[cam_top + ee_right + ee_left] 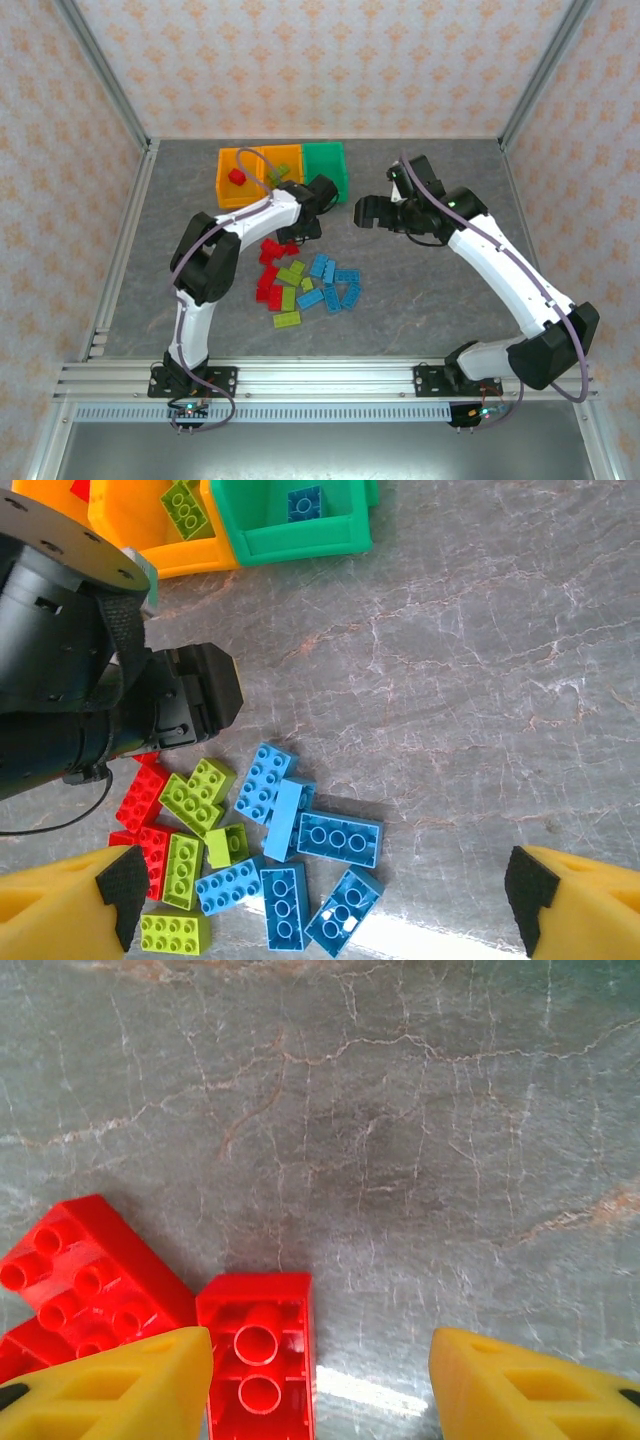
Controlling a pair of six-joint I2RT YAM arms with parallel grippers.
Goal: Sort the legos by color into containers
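Note:
A pile of red, lime green and light blue legos lies mid-table. My left gripper is down at the pile's far edge. Its jaws are open around an upside-down red lego, which lies against the left finger with a gap to the right finger. My right gripper hangs open and empty above the blue legos. At the back stand three containers. The left orange one holds a red brick, the middle orange one a green brick, and the green one a blue brick.
The left arm's black wrist sits between the containers and the pile. Bare grey table stretches to the right of the pile. Aluminium frame posts and patterned walls enclose the table.

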